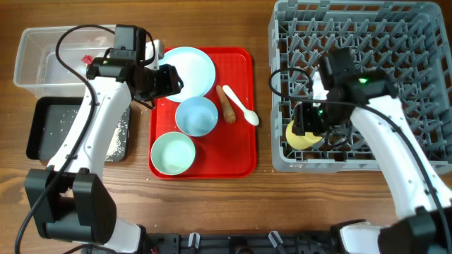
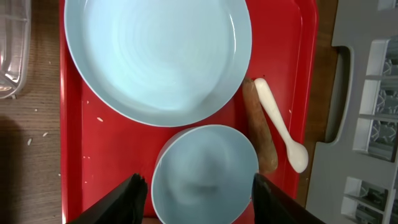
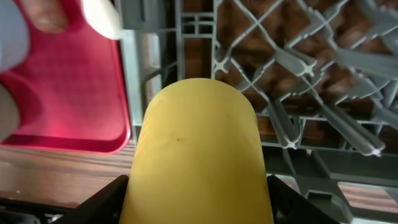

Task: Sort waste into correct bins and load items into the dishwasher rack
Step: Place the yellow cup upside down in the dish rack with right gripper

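My right gripper [image 1: 305,130] is shut on the small yellow cup [image 1: 302,136] at the front-left corner of the grey dishwasher rack [image 1: 395,28]. The cup [image 3: 199,143] fills the right wrist view between the fingers [image 3: 199,186]. My left gripper [image 1: 168,80] is open and empty over the left part of the red tray. In the left wrist view its fingers [image 2: 200,186] straddle the light blue bowl [image 2: 205,174] from above. The plate [image 1: 189,70], the light blue bowl [image 1: 196,115], the pale green bowl [image 1: 173,154], the carrot-like stick [image 1: 228,104] and the white spoon [image 1: 241,108] lie on the tray.
The red serving tray [image 1: 240,152] sits mid-table. The clear tub [image 1: 42,60] stands at the far left with a small red-and-white bit [image 1: 86,58] inside. The black tray [image 1: 46,130] in front of it holds white rice grains. A few grains lie on the wood.
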`<move>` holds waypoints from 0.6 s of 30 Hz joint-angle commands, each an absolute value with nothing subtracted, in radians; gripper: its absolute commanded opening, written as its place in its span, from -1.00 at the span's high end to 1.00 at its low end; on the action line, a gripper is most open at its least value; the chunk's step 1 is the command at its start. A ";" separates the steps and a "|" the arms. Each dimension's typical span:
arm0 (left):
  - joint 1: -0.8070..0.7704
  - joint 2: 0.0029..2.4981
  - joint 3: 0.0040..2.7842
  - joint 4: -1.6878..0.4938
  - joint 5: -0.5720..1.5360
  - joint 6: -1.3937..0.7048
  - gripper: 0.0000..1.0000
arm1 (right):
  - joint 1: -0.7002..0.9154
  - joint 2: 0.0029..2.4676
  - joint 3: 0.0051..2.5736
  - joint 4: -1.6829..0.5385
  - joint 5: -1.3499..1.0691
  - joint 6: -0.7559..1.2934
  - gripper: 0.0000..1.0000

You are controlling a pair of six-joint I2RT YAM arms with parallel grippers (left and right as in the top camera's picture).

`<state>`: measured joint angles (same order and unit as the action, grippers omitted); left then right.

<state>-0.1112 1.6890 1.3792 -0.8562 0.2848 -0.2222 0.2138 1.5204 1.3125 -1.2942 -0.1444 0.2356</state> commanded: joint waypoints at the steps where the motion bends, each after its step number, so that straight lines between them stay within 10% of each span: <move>1: -0.116 1.701 1.391 -0.853 0.268 -0.217 -0.11 | 0.220 1.576 1.300 -1.291 -0.101 0.266 0.31; 18: -0.116 1.701 1.391 -0.853 0.268 -0.216 -0.18 | 0.220 1.642 1.303 -1.228 -0.149 0.318 -0.54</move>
